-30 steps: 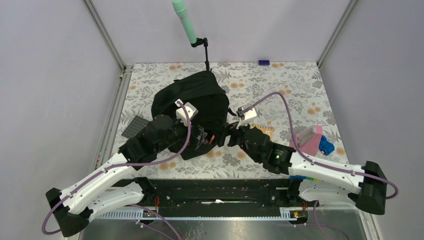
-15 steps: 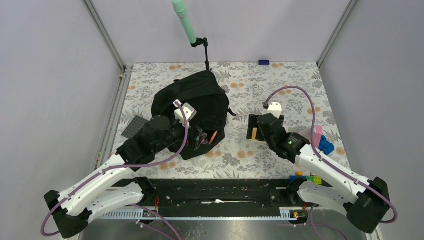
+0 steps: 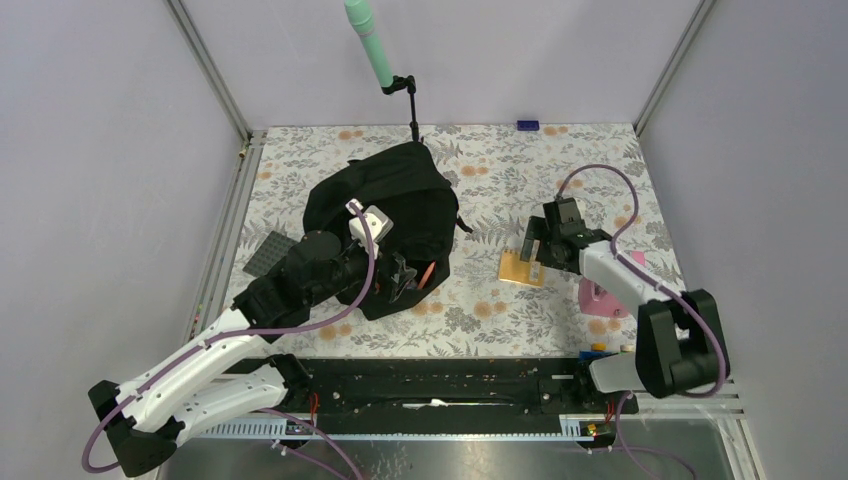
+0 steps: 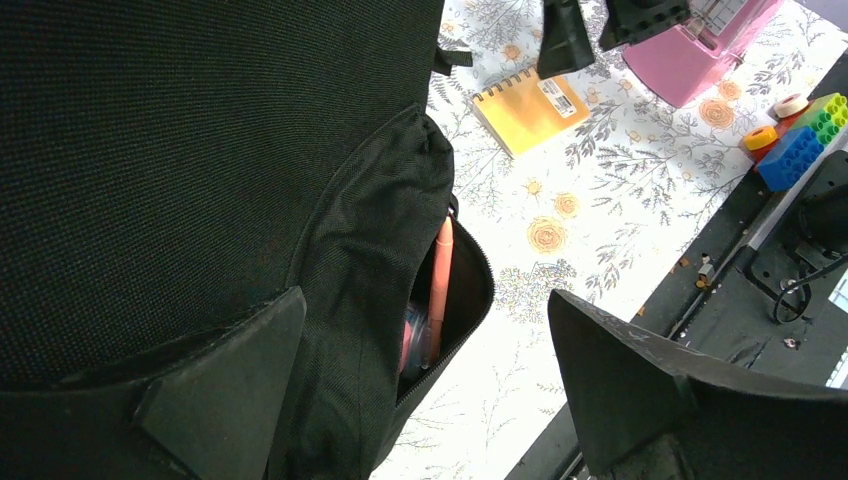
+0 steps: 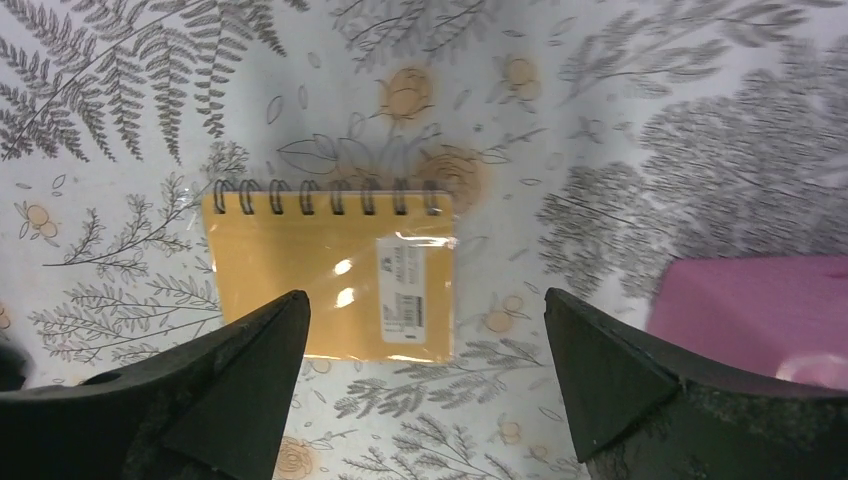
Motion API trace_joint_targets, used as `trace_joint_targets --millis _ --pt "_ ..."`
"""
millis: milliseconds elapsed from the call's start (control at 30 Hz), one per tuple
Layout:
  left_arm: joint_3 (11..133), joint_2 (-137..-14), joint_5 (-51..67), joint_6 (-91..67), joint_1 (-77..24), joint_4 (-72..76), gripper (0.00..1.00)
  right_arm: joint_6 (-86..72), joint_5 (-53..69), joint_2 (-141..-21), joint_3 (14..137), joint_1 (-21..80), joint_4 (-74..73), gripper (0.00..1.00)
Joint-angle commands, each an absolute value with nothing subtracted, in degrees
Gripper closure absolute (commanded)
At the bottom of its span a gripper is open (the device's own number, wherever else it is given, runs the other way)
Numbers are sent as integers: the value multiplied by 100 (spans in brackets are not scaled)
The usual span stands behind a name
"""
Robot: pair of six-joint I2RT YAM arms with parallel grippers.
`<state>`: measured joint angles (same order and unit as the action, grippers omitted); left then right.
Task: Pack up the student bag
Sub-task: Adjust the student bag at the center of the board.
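The student bag (image 3: 385,205), a big black backpack, lies left of the table's centre. Its front pocket (image 4: 455,290) gapes open, with an orange pen (image 4: 440,270) and something pink inside. My left gripper (image 3: 405,275) stands open at that pocket's mouth, its jaws (image 4: 425,300) wide on either side of the opening and holding nothing. My right gripper (image 3: 530,245) hovers open just above a yellow spiral notebook (image 5: 330,275) that lies flat on the flowered cloth (image 3: 522,268). Nothing is between its fingers (image 5: 426,295).
A pink box (image 5: 750,310) sits just right of the notebook. Coloured bricks (image 4: 805,140) and small tape rolls (image 4: 760,137) lie near the front rail. A grey plate (image 3: 268,252) rests left of the bag. A stand with a green microphone (image 3: 372,45) rises behind it.
My right arm has pulled away from the bag's pocket and swung right to the notebook, its jaws widening on the way. The left arm has stayed put.
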<state>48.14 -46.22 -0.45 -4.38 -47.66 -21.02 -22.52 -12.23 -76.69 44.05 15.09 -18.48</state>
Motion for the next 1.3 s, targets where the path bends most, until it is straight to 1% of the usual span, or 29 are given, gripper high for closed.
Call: trace_joint_targets --millis 0,267,633,800,1000,1133,1267 --pt "4975 -4543 152 -529 -4736 -2039 1 -2230 -755 -8180 4808 1485 -1590 7" --pt "4957 -4405 209 -558 -4739 -2032 1 -2530 -283 -8588 4537 1488 -1367 11" --pt "4922 -4288 218 -558 -4745 -2039 1 -2719 -18 -8520 4279 1748 -1281 13" --pt "4913 -4289 213 -571 -4740 -2039 1 -2950 132 -8458 4213 2283 -1301 14" --pt "4904 -4298 181 -563 -4738 -2039 1 -3407 130 -8359 4260 3253 -1180 17" --pt "4898 -4290 138 -542 -4743 -2039 1 -3644 37 -8147 4236 3553 -1224 17" --pt "4887 -4247 102 -536 -4740 -2046 1 -3295 -682 -7649 4263 3552 -1624 11"
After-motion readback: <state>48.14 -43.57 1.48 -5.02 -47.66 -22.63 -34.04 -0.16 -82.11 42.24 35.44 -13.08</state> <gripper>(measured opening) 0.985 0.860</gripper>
